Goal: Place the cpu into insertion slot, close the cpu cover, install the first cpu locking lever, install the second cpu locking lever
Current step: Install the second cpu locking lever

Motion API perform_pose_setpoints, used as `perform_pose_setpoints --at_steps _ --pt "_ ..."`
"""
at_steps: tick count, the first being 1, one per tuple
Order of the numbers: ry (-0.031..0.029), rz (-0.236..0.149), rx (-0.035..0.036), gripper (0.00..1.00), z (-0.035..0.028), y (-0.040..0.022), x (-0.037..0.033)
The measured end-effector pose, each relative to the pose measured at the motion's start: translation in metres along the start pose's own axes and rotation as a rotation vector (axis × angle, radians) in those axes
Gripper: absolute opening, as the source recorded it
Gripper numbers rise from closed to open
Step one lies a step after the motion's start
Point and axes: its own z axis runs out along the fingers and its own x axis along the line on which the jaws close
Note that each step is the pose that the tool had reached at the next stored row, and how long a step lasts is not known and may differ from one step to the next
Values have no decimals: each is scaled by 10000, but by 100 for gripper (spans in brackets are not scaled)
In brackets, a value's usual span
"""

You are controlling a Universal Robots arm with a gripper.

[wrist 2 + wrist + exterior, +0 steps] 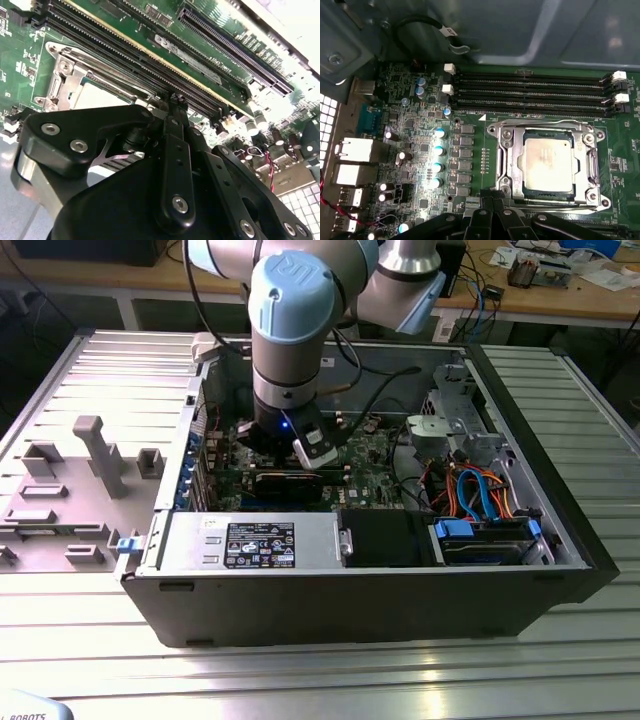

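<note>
The cpu (547,165) lies flat in the insertion slot (600,202) on the green board, its silvery top showing through the cut-out of the cpu cover (512,159), which lies down over it. A thin wire lever (545,123) runs along one side of the socket and another (560,204) along the opposite side. My gripper (491,193) is shut, its black fingertips together right at a corner of the socket; whether they touch a lever end I cannot tell. In the second wrist view the gripper (176,99) sits beside the cpu (97,95). The exterior view has the gripper (292,448) low inside the open computer case.
Long black memory slots (530,92) run beside the socket, and capacitors (438,150) stand on its other side. A black graphics card (290,485), a power supply (260,540) and a drive bay with blue cables (480,502) crowd the case (350,610). A grey fixture plate (70,490) lies at the exterior view's left.
</note>
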Motion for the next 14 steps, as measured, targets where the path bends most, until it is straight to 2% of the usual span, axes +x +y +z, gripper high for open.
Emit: perform_pose_setpoints --at_steps 2,6,8,14 --pt "12 3 23 11 -30 23 4" --pt "6 1 9 11 -69 59 6" --pt "7 2 10 11 -123 75 8" --pt "7 4 10 11 -128 77 7"
